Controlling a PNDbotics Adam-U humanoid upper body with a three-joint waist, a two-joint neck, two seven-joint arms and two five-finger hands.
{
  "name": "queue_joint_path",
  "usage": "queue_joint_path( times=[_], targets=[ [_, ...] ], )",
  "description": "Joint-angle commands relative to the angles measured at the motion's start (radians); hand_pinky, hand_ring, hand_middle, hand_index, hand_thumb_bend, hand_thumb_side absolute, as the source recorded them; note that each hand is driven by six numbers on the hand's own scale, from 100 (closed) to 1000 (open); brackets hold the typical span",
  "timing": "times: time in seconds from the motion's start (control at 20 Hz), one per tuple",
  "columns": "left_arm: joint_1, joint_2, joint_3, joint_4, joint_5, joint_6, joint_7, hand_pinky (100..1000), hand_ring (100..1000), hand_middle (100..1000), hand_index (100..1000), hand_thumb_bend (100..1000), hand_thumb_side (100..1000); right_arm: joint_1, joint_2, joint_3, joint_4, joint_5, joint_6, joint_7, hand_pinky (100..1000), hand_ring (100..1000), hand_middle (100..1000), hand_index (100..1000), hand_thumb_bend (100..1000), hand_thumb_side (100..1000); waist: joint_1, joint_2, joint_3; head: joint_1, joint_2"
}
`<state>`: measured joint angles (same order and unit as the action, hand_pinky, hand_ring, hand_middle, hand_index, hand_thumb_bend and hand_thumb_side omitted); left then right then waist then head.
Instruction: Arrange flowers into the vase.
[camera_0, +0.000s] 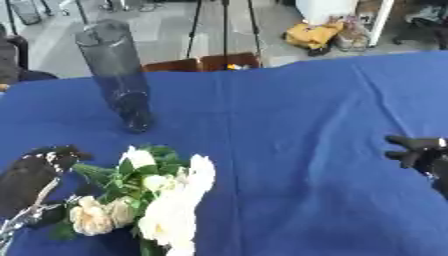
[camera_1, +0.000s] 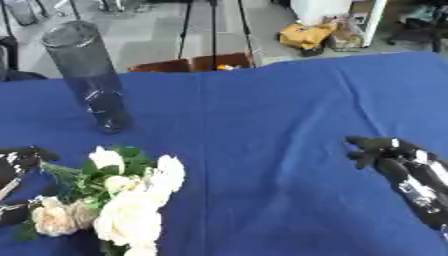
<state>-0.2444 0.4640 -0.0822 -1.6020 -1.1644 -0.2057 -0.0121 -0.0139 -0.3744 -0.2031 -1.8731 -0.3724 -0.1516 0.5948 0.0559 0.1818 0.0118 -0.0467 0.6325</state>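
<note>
White flowers (camera_0: 157, 200) lie near our left hand (camera_0: 39, 172), which curls at their stems, heads pointing right, while the vase (camera_0: 118, 75) stands upright beyond them and our right hand (camera_1: 398, 165) rests relaxed, well apart.

A lab or studio workspace
Tripod legs (camera_0: 223, 30) stand on grey floor (camera_0: 166, 35) behind a blue-clothed surface (camera_0: 297, 125), with a yellow bag (camera_0: 313, 34) nearby

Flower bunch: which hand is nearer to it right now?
Left. The left hand sits right beside the flower bunch at its stems; the right hand is apart, across the blue cloth.
</note>
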Motion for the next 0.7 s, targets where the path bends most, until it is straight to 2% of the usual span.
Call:
queue_joint_path(
  times=[0.05, 0.7],
  targets=[
    [-0.015, 0.012, 0.004, 0.002, -0.009, -0.002, 0.003, 697, 696, 648, 801, 343, 100, -0.008, -0.013, -0.01, -0.008, -0.008, -0.003, 0.001, 894, 955, 531, 770, 286, 521, -0.018, -0.002, -0.002, -0.002, -0.007],
    [-0.005, 0.039, 0.017, 0.027, -0.036, 0.007, 0.014, 710, 698, 647, 798, 368, 100, -0.009, -0.015, -0.011, -0.007, -0.011, -0.004, 0.001, 894, 955, 531, 770, 289, 521, -0.017, -0.004, 0.0, -0.002, -0.01]
  ],
)
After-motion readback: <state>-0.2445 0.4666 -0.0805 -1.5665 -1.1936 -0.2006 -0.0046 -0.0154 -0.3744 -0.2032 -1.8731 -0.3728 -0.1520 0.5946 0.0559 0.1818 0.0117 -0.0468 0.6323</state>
